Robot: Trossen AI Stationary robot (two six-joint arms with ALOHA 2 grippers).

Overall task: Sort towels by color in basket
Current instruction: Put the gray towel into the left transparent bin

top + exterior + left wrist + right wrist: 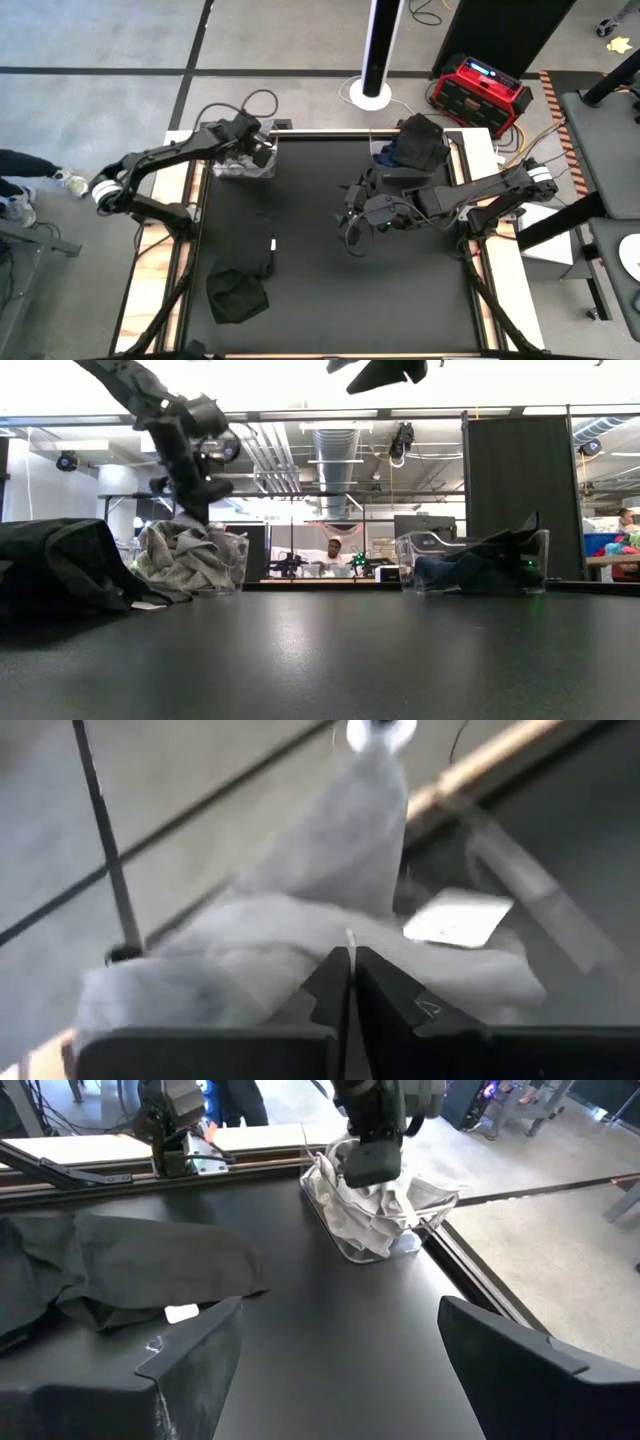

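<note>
**Risk of dragging a sorted towel back out**

My left fingers were shut over the light towels in their clear basket; lifting could snag one. My right fingers hung wide above the surface, black towels unsorted.

Both arms are dark, jointed and slender, each with a white band near the elbow. The left end effector and right end effector are black, with flat angular fingers and loose black cables.
</note>
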